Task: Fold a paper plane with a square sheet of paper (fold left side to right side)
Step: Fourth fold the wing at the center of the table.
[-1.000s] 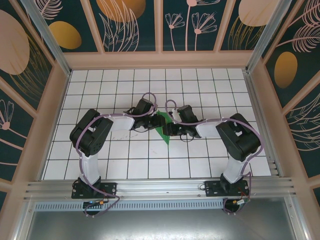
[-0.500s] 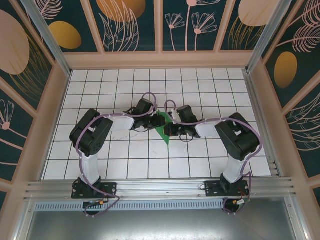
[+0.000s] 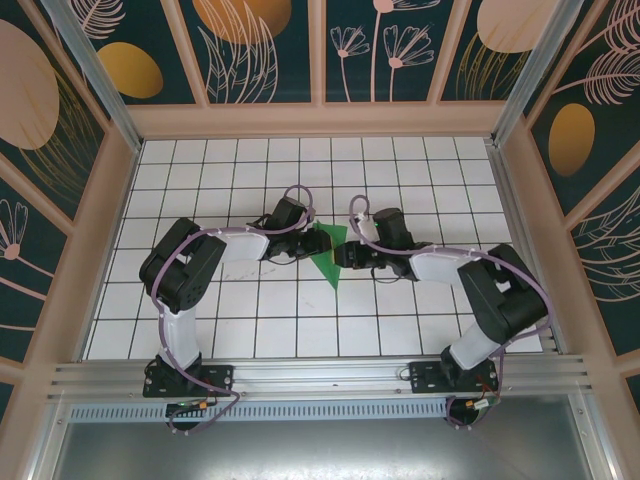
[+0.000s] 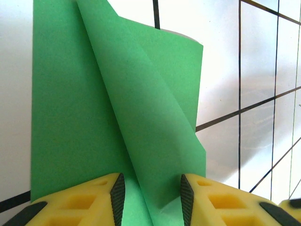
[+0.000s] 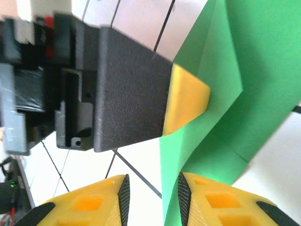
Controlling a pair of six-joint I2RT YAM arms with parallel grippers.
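Green folded paper (image 3: 329, 266) lies beneath my left gripper (image 4: 151, 182), whose parted fingers (image 4: 84, 202) straddle its raised flap (image 4: 155, 141). Opposite that gripper, my right gripper (image 5: 153, 184) holds parted fingers astride the paper's edge.

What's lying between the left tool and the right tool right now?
The folded bright-green sheet of paper. The top view shows it lying in the gap between the left tool and the right tool, each reaching in at one side.
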